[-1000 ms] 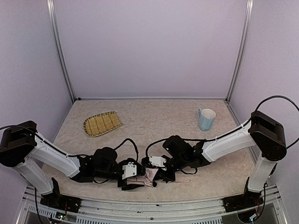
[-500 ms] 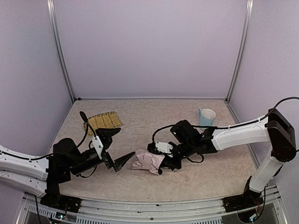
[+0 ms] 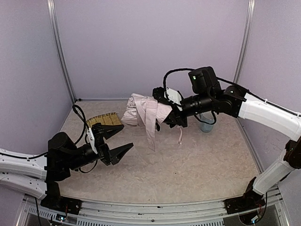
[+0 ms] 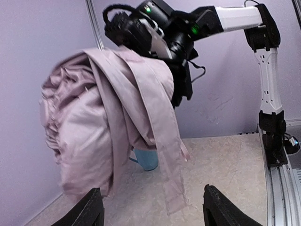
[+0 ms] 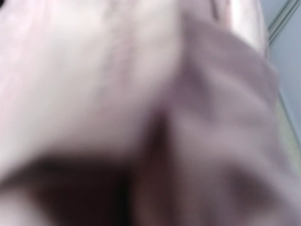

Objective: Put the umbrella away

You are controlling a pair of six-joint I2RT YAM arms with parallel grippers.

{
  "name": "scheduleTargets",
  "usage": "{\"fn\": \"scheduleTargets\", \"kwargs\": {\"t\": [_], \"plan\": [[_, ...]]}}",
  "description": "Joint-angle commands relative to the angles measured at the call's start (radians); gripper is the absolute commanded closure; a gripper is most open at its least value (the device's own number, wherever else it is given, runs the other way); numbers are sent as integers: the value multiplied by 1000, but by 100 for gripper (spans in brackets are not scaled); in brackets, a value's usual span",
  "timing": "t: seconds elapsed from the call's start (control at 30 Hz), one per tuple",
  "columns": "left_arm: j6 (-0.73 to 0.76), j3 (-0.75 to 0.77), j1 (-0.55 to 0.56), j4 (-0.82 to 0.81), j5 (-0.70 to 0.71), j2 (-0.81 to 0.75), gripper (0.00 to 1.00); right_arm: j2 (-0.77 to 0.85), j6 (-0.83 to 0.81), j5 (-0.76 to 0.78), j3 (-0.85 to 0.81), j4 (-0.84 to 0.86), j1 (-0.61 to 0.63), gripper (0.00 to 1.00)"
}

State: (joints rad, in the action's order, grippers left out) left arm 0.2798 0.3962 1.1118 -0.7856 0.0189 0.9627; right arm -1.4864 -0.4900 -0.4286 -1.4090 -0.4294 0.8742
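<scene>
One umbrella [image 3: 140, 109]: pale pink bundle held aloft over back of bench [image 3: 197, 165], one fabric flap dangling. Right end effector [image 3: 164, 112] clamped on its end, grip buried in fabric. Left end effector [image 3: 118, 142] high over near-left bench, jaws spread wide, empty, well apart from umbrella. One woven tray [image 3: 106, 121] and one blue mug [image 3: 207, 123] at back.

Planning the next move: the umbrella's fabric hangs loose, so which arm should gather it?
Left, probably. The left gripper is open, empty and aimed at the umbrella, whose fabric hangs loose just ahead. The right gripper is shut on the umbrella, holding it above the table.
</scene>
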Motion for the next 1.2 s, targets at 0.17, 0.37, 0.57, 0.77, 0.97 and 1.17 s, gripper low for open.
{"fn": "scheduleTargets", "kwargs": {"t": [0.17, 0.37, 0.57, 0.77, 0.97, 1.17], "plan": [[-4, 62, -10, -172, -159, 231, 31, -5, -33, -41, -179, -122, -4, 100], [-29, 119, -70, -281, -201, 386, 27, -20, -32, -61, -195, -131, -3, 100], [-73, 193, -63, -297, -355, 498, 31, -17, -33, -55, -203, -135, -4, 100], [-100, 201, -68, -278, -476, 529, 100, 7, -23, -24, -203, -131, -4, 100], [-57, 93, -110, -267, -460, 505, 100, 102, 23, -51, -203, -104, -35, 100], [52, 123, -203, -202, -436, 629, 100, 152, 27, -238, -224, -150, -40, 100]]}}
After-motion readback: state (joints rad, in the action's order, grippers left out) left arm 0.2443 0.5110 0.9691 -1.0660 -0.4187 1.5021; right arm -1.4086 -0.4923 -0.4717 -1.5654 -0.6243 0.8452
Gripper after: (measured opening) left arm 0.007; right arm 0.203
